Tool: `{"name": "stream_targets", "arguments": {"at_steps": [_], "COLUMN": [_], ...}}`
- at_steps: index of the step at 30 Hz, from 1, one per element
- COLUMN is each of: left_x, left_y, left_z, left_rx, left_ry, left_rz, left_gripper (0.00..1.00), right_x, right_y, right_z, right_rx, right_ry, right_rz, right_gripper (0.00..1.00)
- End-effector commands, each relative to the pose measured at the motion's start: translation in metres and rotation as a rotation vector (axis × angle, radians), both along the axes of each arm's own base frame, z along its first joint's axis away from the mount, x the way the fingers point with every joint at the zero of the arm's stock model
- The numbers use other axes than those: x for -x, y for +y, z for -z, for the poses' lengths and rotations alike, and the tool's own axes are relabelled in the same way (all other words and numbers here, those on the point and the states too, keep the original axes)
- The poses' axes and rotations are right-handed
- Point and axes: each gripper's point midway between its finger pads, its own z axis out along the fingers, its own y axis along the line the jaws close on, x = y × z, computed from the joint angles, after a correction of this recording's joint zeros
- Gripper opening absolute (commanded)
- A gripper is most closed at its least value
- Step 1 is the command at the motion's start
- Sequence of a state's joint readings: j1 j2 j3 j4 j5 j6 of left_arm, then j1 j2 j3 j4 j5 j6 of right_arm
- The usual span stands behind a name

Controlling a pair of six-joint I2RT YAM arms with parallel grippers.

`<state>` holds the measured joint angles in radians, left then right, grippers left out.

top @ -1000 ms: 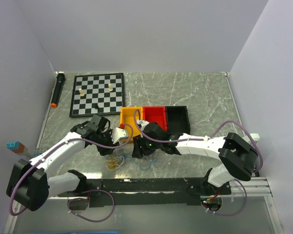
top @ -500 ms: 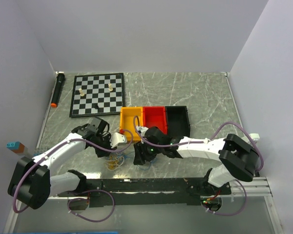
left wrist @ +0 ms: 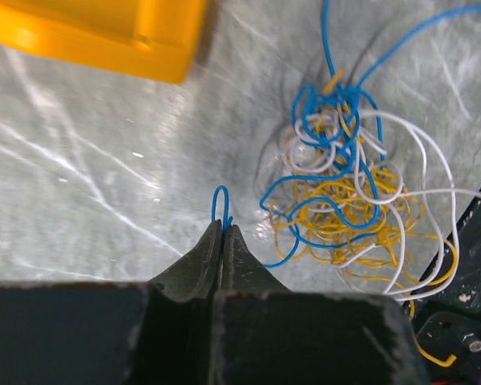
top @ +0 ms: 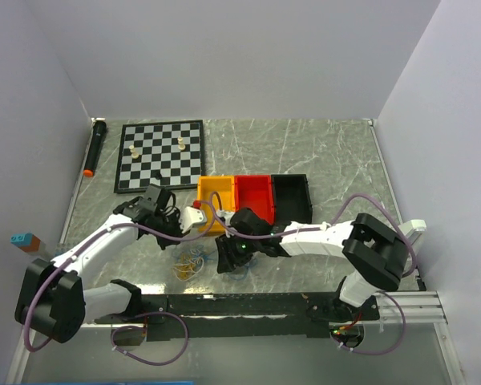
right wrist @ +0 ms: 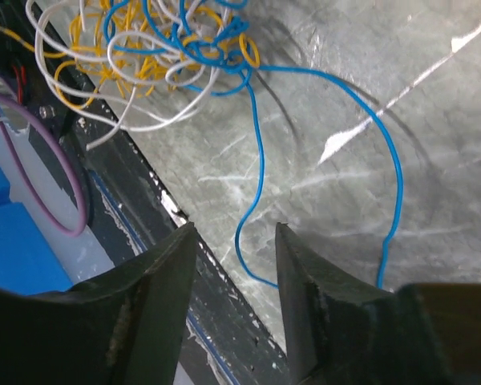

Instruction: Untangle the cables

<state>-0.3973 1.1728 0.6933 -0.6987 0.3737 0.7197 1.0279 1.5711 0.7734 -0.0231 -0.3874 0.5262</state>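
Note:
A tangle of thin blue, white and yellow cables (top: 194,262) lies on the marble table near the front edge. In the left wrist view the tangle (left wrist: 349,204) lies to the right, and my left gripper (left wrist: 223,228) is shut on a loop of the blue cable (left wrist: 220,202). In the right wrist view the tangle (right wrist: 156,44) is at the top left; a loose blue strand (right wrist: 255,172) runs down between the fingers of my right gripper (right wrist: 234,233), which is open and holds nothing. In the top view the left gripper (top: 186,220) and right gripper (top: 228,255) flank the tangle.
Yellow (top: 212,192), red (top: 254,189) and black (top: 292,192) bins stand just behind the grippers. A chessboard (top: 160,154) with a few pieces lies at the back left, a black marker (top: 94,147) beside it. The black front rail (right wrist: 136,204) runs close to the tangle.
My left gripper has barely moved and has shut on the blue cable. My right gripper has moved toward the front edge, over the tangle's right side.

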Motion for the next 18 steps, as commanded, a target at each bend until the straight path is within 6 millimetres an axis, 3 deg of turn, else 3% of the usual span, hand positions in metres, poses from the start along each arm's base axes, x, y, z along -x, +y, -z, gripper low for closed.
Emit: {"name": "stream_targets", "arguments": {"at_steps": [1,6,12,16,18], "left_x": [-0.015,-0.019,-0.009,0.008,0.022], "left_y": [-0.015,-0.014,-0.021,-0.035,-0.041], "left_z": [-0.039,-0.060,-0.089,-0.105,-0.103], "left_rx": [0.096,0.117,0.167,0.264,0.302], "left_ry": [-0.077,-0.125,-0.089,-0.047,-0.012], "left_rz": [-0.017,-0.056,-0.051,-0.015,0.015], "left_gripper": [0.01,0.20,0.65,0.67,0.75], "right_x": [-0.002,-0.004,-0.007,-0.007,-0.007], "right_y": [0.014,0.012,0.006,0.002,0.000], "right_z": [-0.007,-0.006,-0.005,-0.005,-0.005], "right_rx": [-0.013,0.004,0.029,0.031,0.034], "right_ry": [0.000,-0.009,-0.019,-0.020,-0.023], "right_rz": [-0.023,-0.001,0.033,0.046,0.051], "right_gripper": [0.48,0.34,0.15,0.04,0.02]}}
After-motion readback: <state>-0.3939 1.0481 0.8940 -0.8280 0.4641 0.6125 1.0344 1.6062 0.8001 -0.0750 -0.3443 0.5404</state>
